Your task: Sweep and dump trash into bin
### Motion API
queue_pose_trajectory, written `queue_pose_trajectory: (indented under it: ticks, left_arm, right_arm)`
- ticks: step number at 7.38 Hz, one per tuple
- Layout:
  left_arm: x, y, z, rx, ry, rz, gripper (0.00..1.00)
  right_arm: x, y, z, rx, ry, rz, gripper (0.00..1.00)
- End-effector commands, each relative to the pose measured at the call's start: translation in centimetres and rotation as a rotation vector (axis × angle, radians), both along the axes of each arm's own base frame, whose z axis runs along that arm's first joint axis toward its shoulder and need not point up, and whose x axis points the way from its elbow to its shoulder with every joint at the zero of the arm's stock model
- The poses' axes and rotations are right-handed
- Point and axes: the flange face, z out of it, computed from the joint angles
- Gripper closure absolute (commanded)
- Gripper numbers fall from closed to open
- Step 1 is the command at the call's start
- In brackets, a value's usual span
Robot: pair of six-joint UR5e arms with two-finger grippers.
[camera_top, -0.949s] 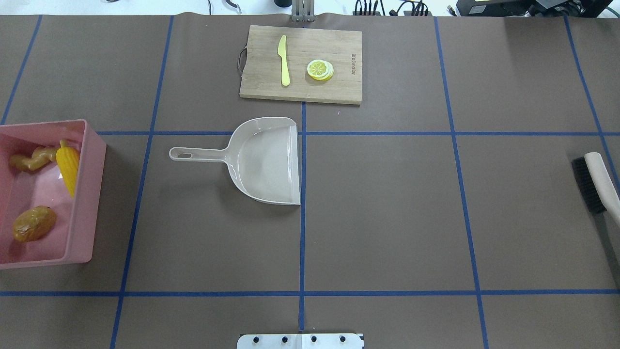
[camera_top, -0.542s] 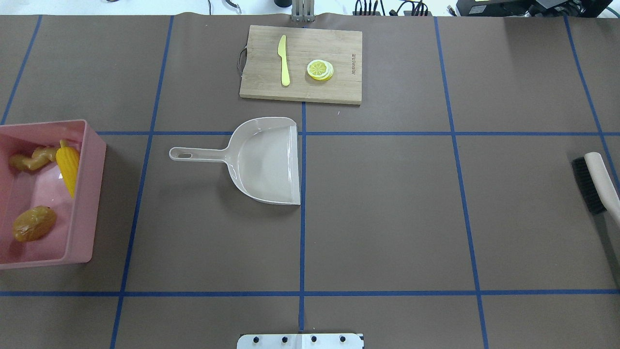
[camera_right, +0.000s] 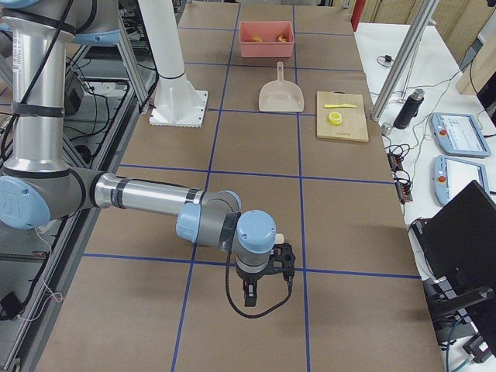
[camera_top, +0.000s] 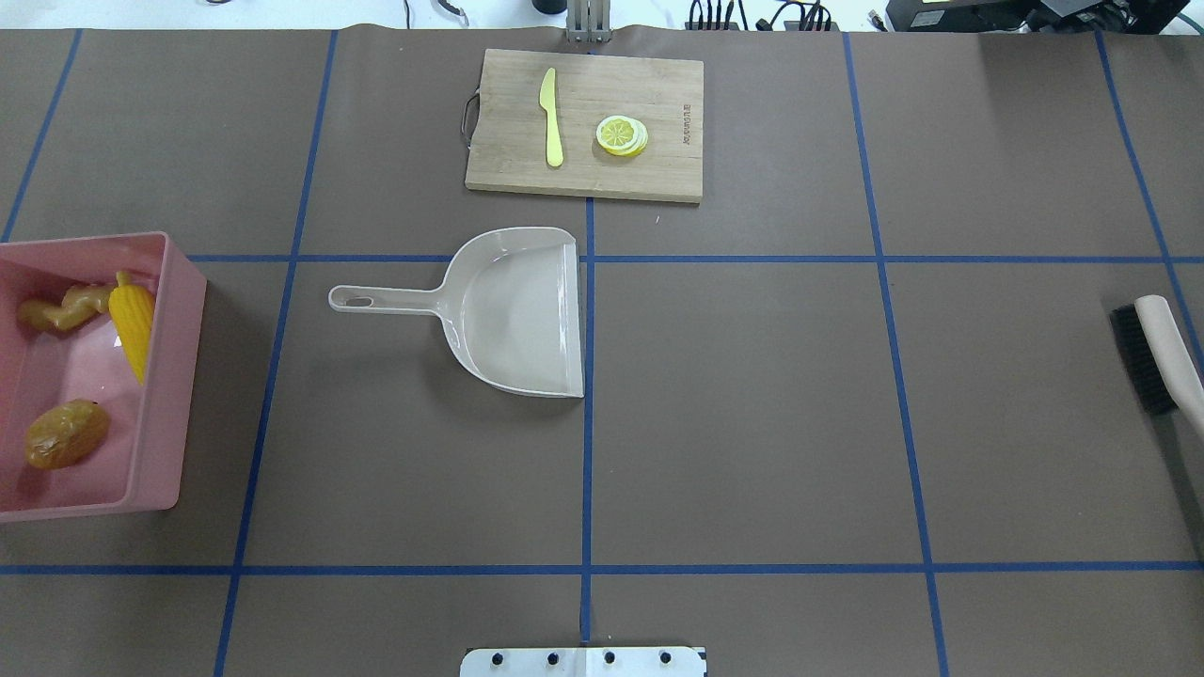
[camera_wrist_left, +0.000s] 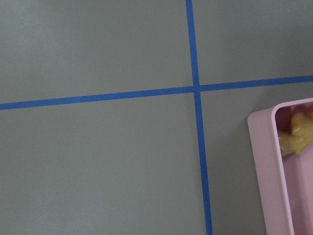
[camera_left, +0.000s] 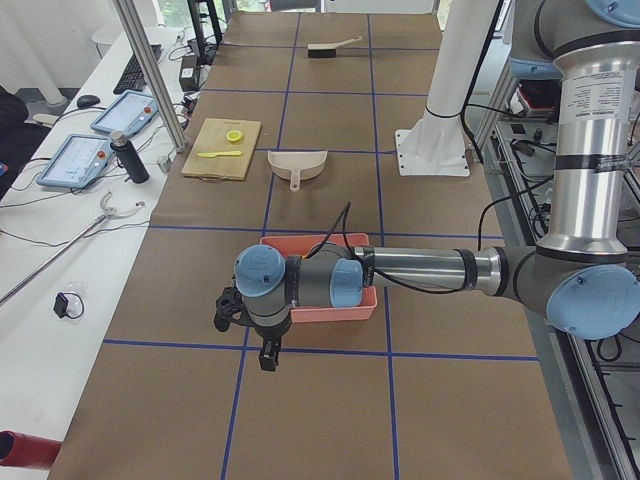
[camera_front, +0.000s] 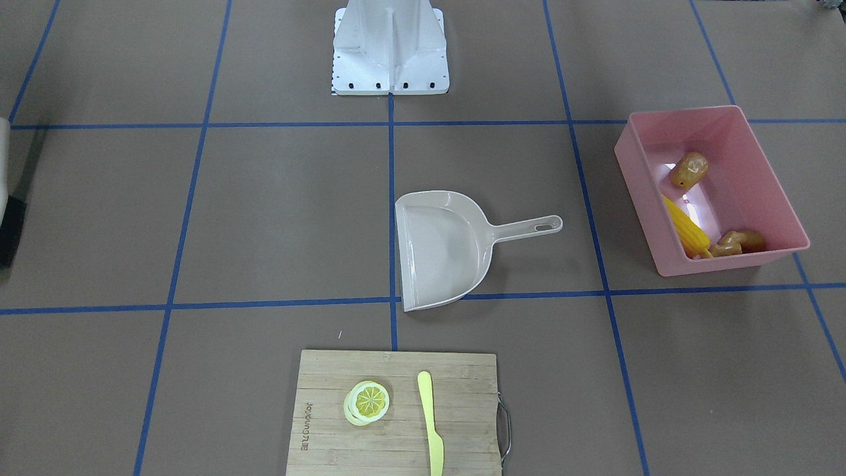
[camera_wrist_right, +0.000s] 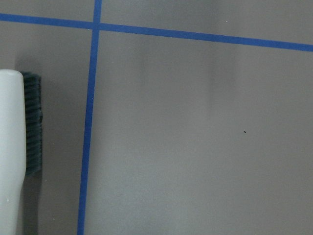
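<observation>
corn (camera_top: 132, 320), ginger (camera_top: 61, 308), potato (camera_top: 66, 432) all in bin (camera_top: 171, 376) | bin just inboard of left pincer (camera_left: 267, 357), long axis pointing away from robot; left arm nearer | right pincer (camera_right: 249, 298) well apart | both pincers' spread: cannot tell

From where I stand, the beige dustpan (camera_front: 441, 248) lies flat on the brown table (camera_front: 264, 211). Off its handle end, well apart, the pink bin (camera_front: 640, 192) holds the corn cob (camera_front: 685, 228), ginger root (camera_front: 737, 241) and potato (camera_front: 689, 170). Near the pan's side, a cutting board (camera_front: 462, 390) carries a lemon slice (camera_front: 367, 402) and a yellow knife (camera_front: 431, 423).

place: robotics lab | cues: teach pendants (camera_right: 453, 133), blue-taped table (camera_top: 752, 423)
</observation>
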Motion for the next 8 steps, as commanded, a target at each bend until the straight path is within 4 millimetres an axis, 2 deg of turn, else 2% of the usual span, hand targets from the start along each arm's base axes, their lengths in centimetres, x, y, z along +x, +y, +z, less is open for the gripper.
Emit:
queue_pose_trajectory:
  ticks: [1,6,8]
  left_arm:
    - [0.0,0.0,0.0,0.001,0.000,0.001,0.02]
    - [0.0,0.2,0.3,-0.013,-0.001,0.001,0.02]
    - [0.1,1.2,1.2,-0.027,0.001,0.002,0.02]
  right_arm:
    - [0.0,-0.2,-0.3,0.007,0.001,0.001,0.00]
    - [0.0,-0.2,-0.2,0.005,0.001,0.000,0.00]
    - [0.0,-0.2,-0.2,0.005,0.001,0.000,0.00]
